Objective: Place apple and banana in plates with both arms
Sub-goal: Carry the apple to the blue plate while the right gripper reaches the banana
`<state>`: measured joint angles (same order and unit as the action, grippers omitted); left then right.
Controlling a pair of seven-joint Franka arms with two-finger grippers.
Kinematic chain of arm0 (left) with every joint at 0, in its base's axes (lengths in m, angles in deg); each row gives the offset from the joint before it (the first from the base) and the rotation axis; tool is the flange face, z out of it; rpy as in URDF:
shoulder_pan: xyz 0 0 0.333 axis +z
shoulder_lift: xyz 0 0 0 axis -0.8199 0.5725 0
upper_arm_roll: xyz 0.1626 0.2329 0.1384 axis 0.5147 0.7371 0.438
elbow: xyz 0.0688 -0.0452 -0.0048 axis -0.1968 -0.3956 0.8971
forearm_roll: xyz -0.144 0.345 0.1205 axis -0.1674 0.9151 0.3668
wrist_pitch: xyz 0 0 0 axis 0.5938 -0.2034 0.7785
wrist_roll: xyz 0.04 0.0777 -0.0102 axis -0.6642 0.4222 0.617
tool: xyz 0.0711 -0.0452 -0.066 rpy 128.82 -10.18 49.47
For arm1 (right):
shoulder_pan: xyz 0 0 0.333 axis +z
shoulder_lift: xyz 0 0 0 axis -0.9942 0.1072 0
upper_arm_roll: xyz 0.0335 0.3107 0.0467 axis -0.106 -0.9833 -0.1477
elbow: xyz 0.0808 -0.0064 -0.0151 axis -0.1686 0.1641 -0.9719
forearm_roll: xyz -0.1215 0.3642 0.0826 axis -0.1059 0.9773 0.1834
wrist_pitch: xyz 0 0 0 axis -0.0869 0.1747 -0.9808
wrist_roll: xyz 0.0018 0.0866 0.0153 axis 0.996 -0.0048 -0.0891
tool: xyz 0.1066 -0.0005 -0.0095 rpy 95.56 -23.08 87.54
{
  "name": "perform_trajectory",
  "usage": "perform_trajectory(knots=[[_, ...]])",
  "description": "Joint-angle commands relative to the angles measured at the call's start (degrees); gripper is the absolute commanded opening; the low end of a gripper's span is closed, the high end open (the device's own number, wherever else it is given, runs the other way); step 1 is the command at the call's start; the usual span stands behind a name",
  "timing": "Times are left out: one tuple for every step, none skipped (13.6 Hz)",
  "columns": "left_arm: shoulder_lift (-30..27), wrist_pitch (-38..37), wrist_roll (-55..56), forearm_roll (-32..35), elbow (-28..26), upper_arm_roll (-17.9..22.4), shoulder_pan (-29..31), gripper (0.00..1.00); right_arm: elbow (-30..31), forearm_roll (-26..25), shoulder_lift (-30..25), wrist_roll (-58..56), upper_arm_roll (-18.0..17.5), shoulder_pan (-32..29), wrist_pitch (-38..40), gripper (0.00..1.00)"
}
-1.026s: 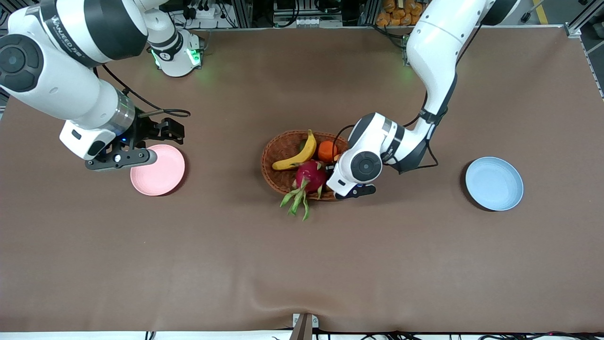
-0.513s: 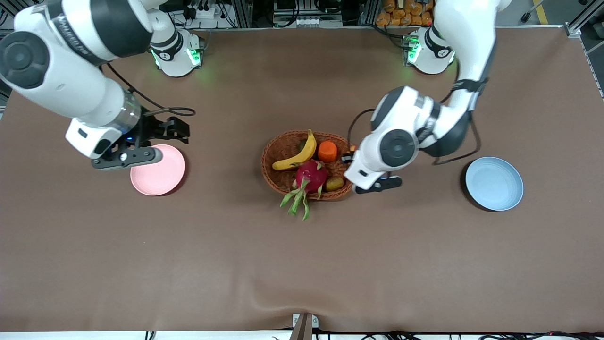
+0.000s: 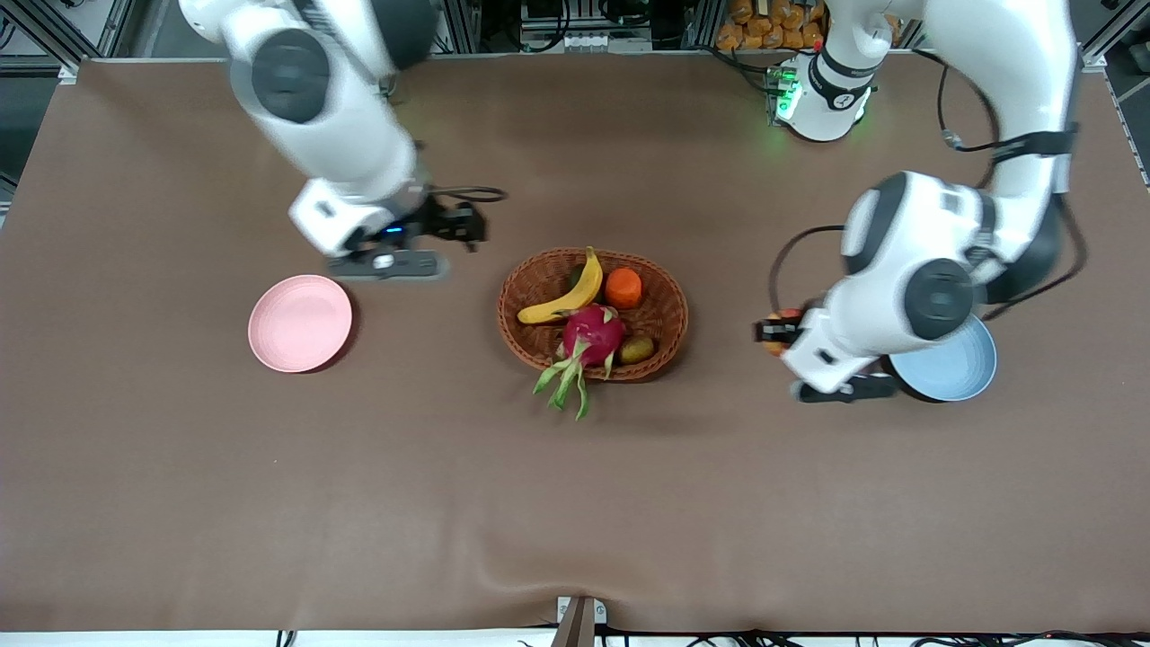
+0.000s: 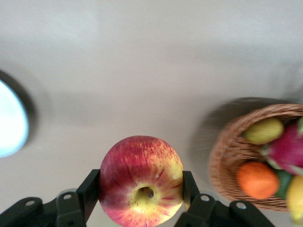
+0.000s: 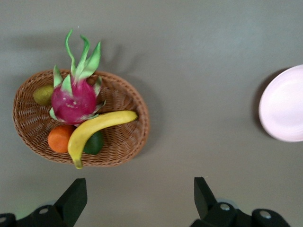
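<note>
I was midway through the carrying step. My left pincer (image 4: 141,189) was clamped shut on the apple (image 4: 141,180), holding it over bare counter (image 3: 809,503) at right of centre in the front view, between the wicker basket (image 3: 593,314) and the blue plate (image 3: 975,364). My right pincer (image 5: 140,198) hung wide open and empty above the counter in the upper left of centre, between the pink plate (image 3: 300,323) and the basket.

As I judged it, the left arm next had to bring the apple over the blue plate's shallow well, lower it and release gently, since a round fruit would roll. The right arm had to come over the basket and take the banana (image 3: 568,291), which lay across the weave against the orange fruit (image 3: 623,288) and the dragon fruit (image 3: 593,334).

The apple was smooth, glossy, red streaked with yellow, with its dimpled end facing the wrist camera. The banana was long, curved and yellow, with a darker tip. Both plates were round, shallow and matte. The basket was oval, of coarse brown weave. The counter's brown cloth looked soft, with a slight wrinkle near the bottom edge.
</note>
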<state>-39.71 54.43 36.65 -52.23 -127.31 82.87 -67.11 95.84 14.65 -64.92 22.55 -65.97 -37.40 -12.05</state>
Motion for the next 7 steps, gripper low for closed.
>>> perform_trajectory(knots=[[-2.3, -0.2, -8.4, 1.1, -2.9, -0.7, 5.6, 0.38, -0.6, 0.4, 5.0, 3.1, 0.8, 5.0, -3.4, 1.0], [-2.2, -0.1, -9.2, 1.4, -3.2, -0.6, 6.7, 0.37, -0.6, 0.5, 6.8, 4.8, 0.8, 6.4, -5.3, 1.0], [-2.2, -0.1, -9.5, 3.0, -3.6, -0.6, 7.5, 0.36, -0.6, 0.6, 8.6, 8.0, 0.8, 7.2, -7.8, 1.0], [-2.2, 0.5, -9.6, 5.2, -4.7, -0.7, 8.3, 0.35, -0.6, 2.1, 10.1, 11.4, 0.6, 7.8, -10.5, 1.0], [-2.4, 1.3, -10.0, 6.3, -6.4, -0.7, 9.3, 0.35, -0.6, 6.5, 11.6, 15.9, 0.6, 7.9, -12.7, 1.0], [-3.4, 3.7, -12.3, 6.3, -8.8, -0.7, 11.0, 0.35, -0.6, 9.2, 12.3, 17.6, 0.6, 7.8, -13.7, 1.0], [-4.4, 6.8, -15.2, 6.3, -12.2, -0.7, 12.5, 0.35, -0.6, 9.8, 13.4, 18.0, 0.7, 7.9, -13.8, 1.0]])
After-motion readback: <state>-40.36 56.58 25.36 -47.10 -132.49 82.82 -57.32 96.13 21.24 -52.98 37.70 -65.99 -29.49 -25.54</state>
